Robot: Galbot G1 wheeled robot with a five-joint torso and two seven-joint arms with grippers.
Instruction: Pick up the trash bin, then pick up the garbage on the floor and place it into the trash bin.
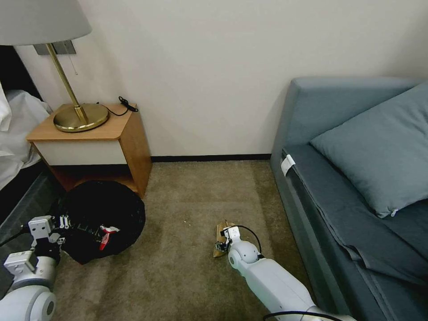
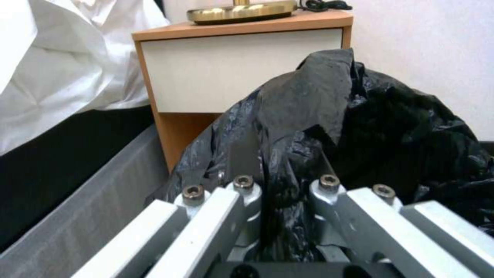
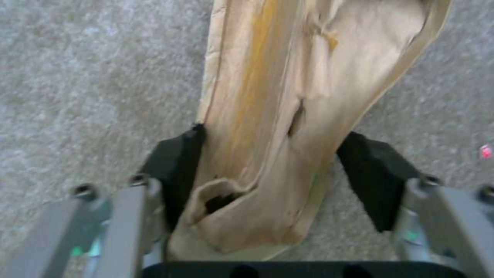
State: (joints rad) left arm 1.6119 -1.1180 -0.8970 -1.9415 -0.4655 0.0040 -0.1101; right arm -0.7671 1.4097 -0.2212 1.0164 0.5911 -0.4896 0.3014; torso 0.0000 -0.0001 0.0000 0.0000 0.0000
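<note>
The black bag hides the trash bin (image 1: 104, 218) pinched by the left tool (image 2: 285, 170), while the right tool (image 3: 273, 166), spread, straddles the tan paper bag (image 3: 303, 96).

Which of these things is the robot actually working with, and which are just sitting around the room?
Part of the job:
- trash bin, its black bag clamped in the left gripper
- red snack packet inside the bin
- tan paper bag on the carpet, between the right gripper's fingers

Just lying about:
- lamp
- nightstand
- sofa
- cushion
</note>
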